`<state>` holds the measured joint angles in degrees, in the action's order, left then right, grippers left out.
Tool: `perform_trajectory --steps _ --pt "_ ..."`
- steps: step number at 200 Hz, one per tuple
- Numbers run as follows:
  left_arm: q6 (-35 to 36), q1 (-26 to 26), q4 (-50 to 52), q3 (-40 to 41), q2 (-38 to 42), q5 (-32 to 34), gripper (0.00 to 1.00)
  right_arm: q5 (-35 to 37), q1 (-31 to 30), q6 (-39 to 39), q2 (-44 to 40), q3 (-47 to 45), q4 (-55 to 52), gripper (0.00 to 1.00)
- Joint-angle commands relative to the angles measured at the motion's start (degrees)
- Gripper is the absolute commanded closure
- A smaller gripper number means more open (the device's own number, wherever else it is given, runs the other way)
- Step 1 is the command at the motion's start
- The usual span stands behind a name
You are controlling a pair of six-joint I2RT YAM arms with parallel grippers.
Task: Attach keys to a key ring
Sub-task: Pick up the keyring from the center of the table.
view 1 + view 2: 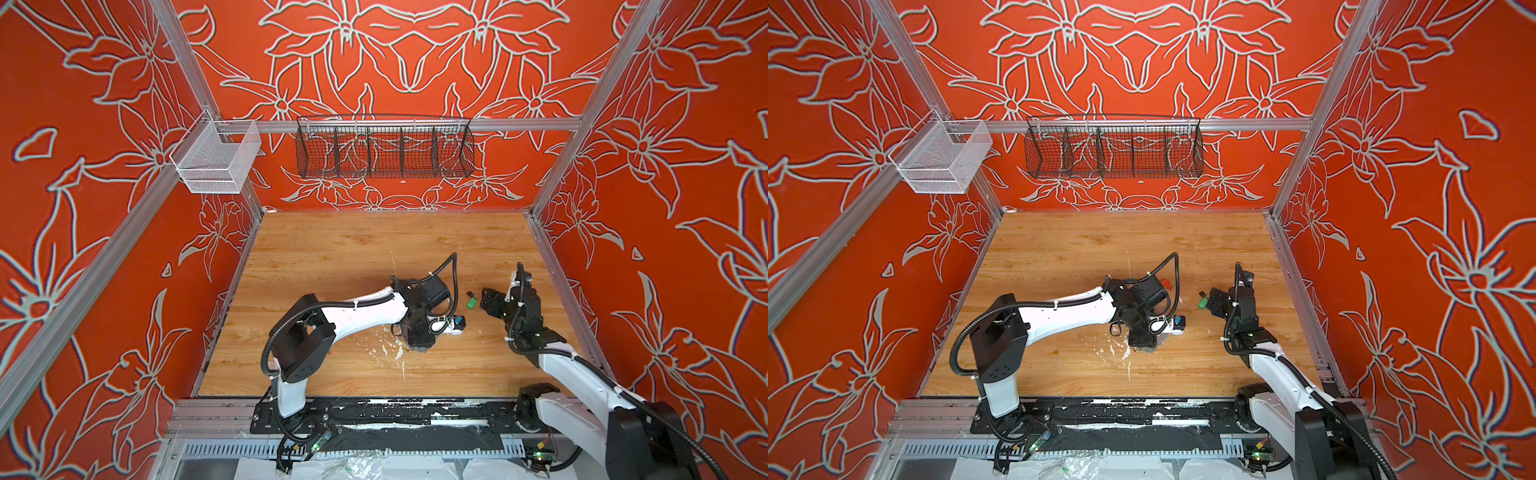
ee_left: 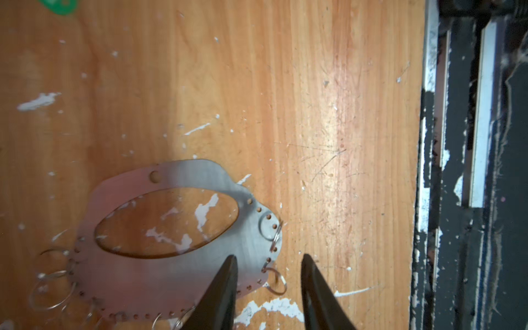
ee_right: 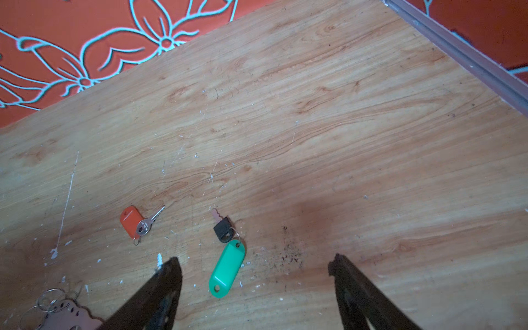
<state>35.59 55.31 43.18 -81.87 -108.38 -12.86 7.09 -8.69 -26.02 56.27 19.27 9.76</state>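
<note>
The key ring point(image 2: 200, 174) is seen flat on the table point(image 2: 314, 85) nearest the front edge, its rim straddled by the parted, empty jaws of the left gripper point(image 2: 268, 257). Farther out, the green-tagged key point(image 3: 227, 268) is found between the wide-spread fingers of the right gripper point(image 3: 255, 258) — nothing grasped — and the orange-tagged key point(image 3: 131, 221) is noted just beyond it.

Keys point(image 3: 227, 268) side by side on table point(image 3: 343, 114), key ring point(image 2: 128, 280) nearer front edge

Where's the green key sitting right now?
The green key lies on the wooden table, right of centre in both top views, just ahead of the right gripper and its open jaws; the orange key lies nearby.
</note>
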Motion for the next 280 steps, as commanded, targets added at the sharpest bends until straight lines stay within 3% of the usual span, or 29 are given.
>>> perform_trajectory --steps 1,53,91,209,280 --pt "-1.3 0.9 7.0 -5.0 -2.9 2.8 0.62 0.8 0.1 0.2 0.1 1.7 1.0 0.16" --pt "-3.1 1.1 7.8 -7.0 -5.9 4.5 0.60 0.5 0.1 0.2 0.1 1.7 1.1 0.16" --pt "-2.0 1.8 7.7 -6.7 -6.7 2.4 0.58 0.3 0.1 0.3 0.4 1.8 1.1 0.16" --pt "-1.8 4.5 7.3 -6.7 -10.7 7.8 0.62 0.1 0.1 0.4 0.4 1.9 1.1 0.16" --pt "-1.3 4.5 7.8 -7.1 -10.8 7.7 0.74 0.0 0.1 0.4 0.3 1.8 1.1 0.16"
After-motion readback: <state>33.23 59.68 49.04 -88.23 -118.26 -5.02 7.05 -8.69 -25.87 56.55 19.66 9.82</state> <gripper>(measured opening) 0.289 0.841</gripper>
